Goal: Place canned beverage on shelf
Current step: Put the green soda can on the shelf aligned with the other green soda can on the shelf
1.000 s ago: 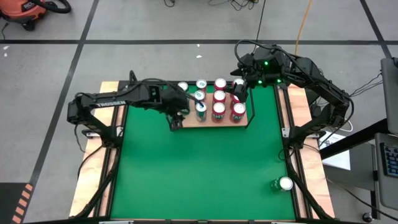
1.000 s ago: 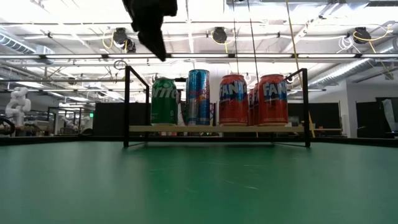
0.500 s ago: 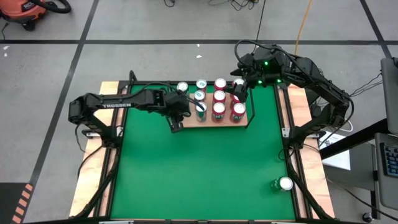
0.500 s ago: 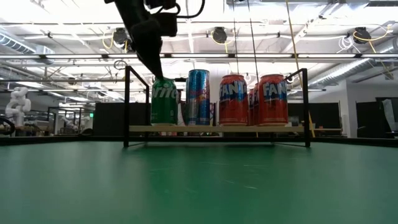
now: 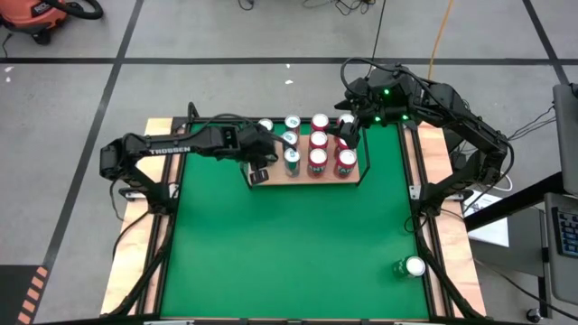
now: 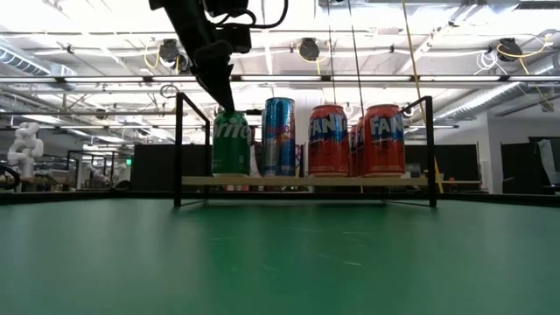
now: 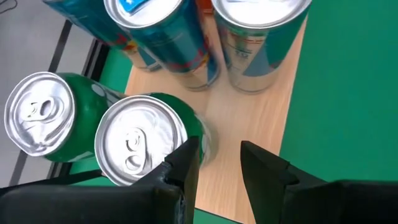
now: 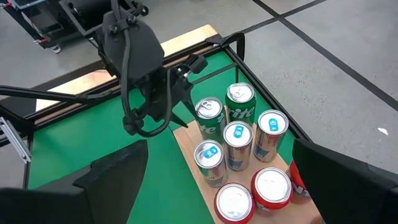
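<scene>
- The shelf (image 5: 307, 171) sits at the far end of the green counter (image 5: 289, 244). It is a light wood board with a thin black rail around it.
- Many cans stand on the shelf: red Fanta cans (image 6: 329, 140), blue cans (image 6: 279, 136), and green Sprite cans.
- The left tool (image 7: 217, 163) hangs over the left end of the shelf, just beside a green Sprite can (image 7: 142, 147).
- Its two fingers are close together with only a small gap. Nothing is between them, so it holds no can. One finger (image 7: 186, 163) is right at the can's side; I cannot tell if it touches.
- The right tool (image 5: 346, 134) waits above the right back corner of the shelf. Its fingers are spread wide and it holds nothing.
- One more can (image 5: 413, 267) stands alone at the near right of the counter, well apart from the shelf.
- I think the green can is already set down, and this step is almost done.
- Next, the left tool should lift straight up so it does not bump the cans.
- Then a tool needs to go get the lone can and find a free spot on the shelf.
</scene>
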Motion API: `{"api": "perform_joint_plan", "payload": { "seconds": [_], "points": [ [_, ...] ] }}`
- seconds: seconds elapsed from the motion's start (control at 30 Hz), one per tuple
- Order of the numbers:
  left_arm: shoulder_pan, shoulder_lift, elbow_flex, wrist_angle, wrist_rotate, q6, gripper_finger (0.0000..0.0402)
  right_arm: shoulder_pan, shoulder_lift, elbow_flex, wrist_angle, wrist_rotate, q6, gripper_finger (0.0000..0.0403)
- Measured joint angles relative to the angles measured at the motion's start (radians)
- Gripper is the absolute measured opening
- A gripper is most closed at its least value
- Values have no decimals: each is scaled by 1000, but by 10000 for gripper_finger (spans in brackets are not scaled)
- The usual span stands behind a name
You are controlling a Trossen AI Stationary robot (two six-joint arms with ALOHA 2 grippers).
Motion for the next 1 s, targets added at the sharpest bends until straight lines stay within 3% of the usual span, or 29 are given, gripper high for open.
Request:
{"api": "perform_joint_plan", "payload": {
  "seconds": [0.33,1.0],
  "points": [
    [-14,2,0,0,48,-31,115,0,0,0,0,0,-11,389],
    [13,17,0,4,0,-26,115,0,0,0,-1,-5,8,389]
  ]
}}
